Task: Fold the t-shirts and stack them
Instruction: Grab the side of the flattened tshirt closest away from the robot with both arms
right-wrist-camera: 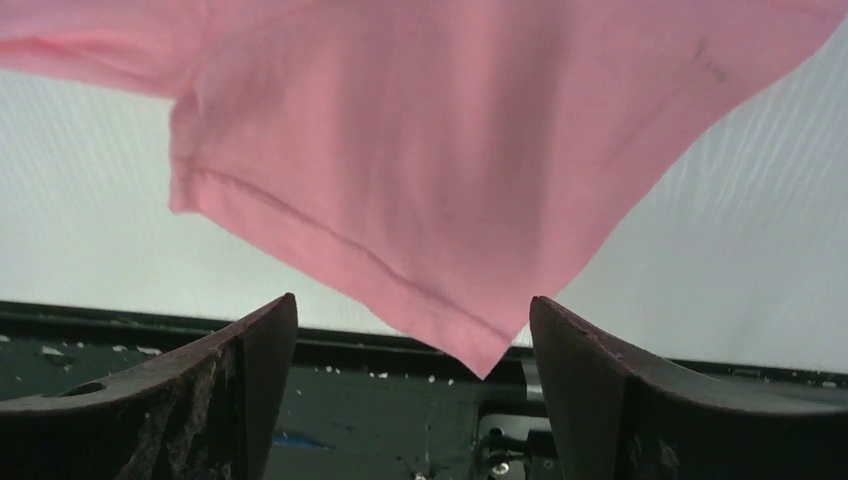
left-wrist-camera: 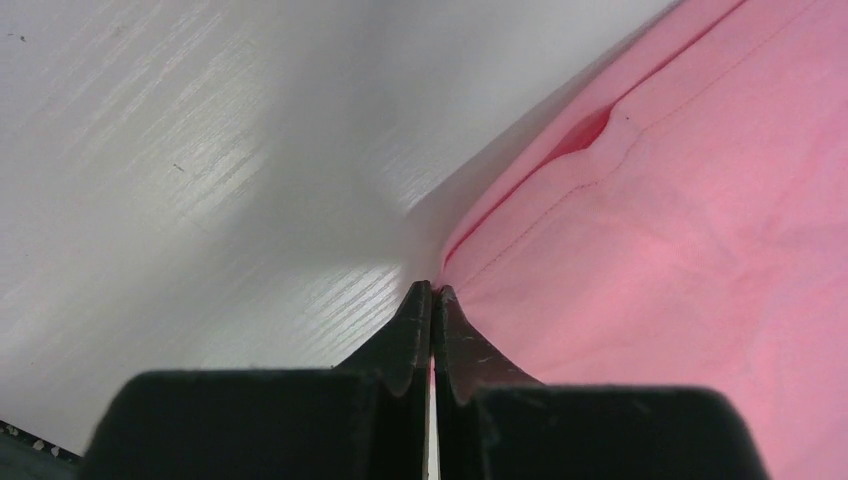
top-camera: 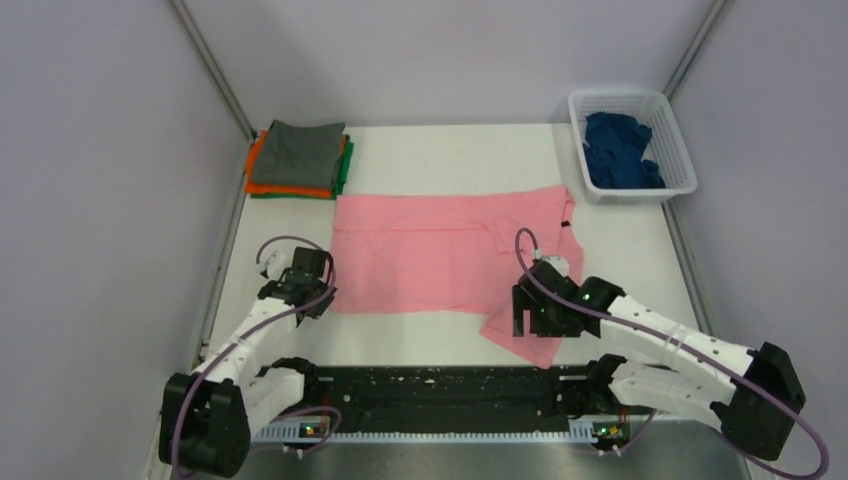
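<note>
Left gripper [left-wrist-camera: 432, 292]: arm reaches forward and low, fingers pressed together at the near-left hem corner of the pink t-shirt [top-camera: 420, 255]. Cannot tell if cloth is pinched.

Right gripper [right-wrist-camera: 412, 305]: arm angled inward, jaws wide apart over the shirt's near sleeve.

Pink shirt lies spread flat mid-table [top-camera: 450, 150].

White basket [top-camera: 620, 95], far right, holds the navy t-shirt [top-camera: 618, 150].

Far-left stack: grey t-shirt [top-camera: 305, 150] over orange t-shirt [top-camera: 257, 165] and green t-shirt [top-camera: 345, 165].
</note>
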